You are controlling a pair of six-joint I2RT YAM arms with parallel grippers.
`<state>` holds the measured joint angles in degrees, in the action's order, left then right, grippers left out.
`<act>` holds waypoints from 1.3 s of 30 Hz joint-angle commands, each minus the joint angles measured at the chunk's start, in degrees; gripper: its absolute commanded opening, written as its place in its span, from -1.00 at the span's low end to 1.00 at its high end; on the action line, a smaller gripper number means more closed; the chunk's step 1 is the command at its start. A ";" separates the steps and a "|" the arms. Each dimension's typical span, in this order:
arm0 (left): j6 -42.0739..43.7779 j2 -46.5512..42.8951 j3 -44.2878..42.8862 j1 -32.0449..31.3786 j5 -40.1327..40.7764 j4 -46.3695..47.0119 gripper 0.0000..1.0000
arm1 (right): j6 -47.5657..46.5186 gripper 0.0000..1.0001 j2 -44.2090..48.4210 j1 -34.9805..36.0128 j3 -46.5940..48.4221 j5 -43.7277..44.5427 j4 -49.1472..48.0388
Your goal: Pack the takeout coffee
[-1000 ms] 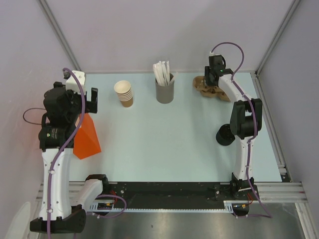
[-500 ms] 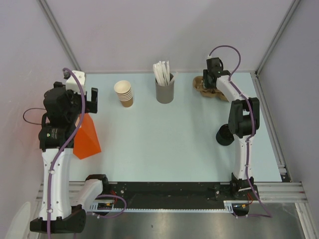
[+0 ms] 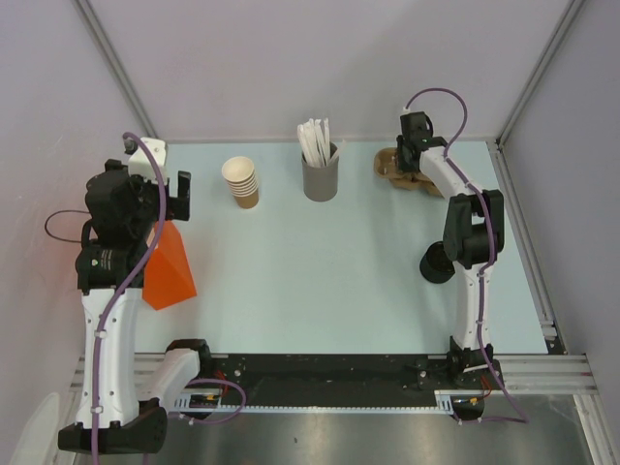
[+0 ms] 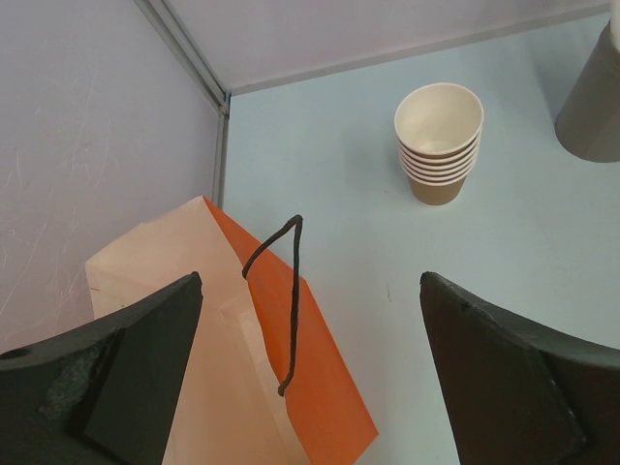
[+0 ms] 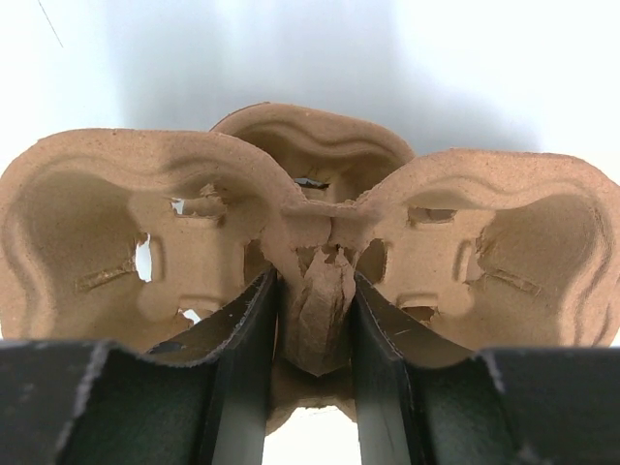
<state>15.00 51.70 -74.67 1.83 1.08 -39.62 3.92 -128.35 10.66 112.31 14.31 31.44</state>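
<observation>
Several nested cups (image 3: 240, 182) beside grey holder (image 3: 321, 179)

The table (image 3: 320, 262) is a plain pale blue-green, and the walls (image 3: 320, 58) are lilac-grey. The holder (image 3: 321, 180) is mid grey, and the sticks (image 3: 315, 140) in it are white. Left of the holder, the stacked cups (image 3: 242, 184) are tan-brown outside and cream inside (each rim shows as a paler band). Right of the holder, the pulp carrier (image 3: 389, 161) is a rough, unprinted cardboard brown. Far to the holder's left, the paper bag (image 3: 170, 266) is bright orange outside and pale peach inside, with a black cord handle (image 4: 286, 300). The left end effector (image 4: 310, 291) and right end effector (image 5: 315, 291) are black.
</observation>
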 commanded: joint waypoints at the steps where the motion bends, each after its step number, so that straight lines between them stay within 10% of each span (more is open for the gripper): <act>1: -1.12 -0.55 0.06 -0.07 -0.64 1.38 0.99 | -0.32 -0.45 0.03 -0.02 1.59 1.34 0.64; 32: 7.93 5.51 -4.43 0.28 8.85 -3.01 0.99 | -2.69 -0.49 37.28 -5.65 -3.58 -12.37 8.81; 39: 8.37 8.50 -2.41 0.55 7.89 -0.90 0.68 | -2.60 -0.47 43.27 -5.56 -6.40 -13.69 8.72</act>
<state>22.39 59.79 -78.06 2.02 8.82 -43.62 1.80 -89.08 4.95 106.87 2.15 39.86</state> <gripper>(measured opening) 0.923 0.325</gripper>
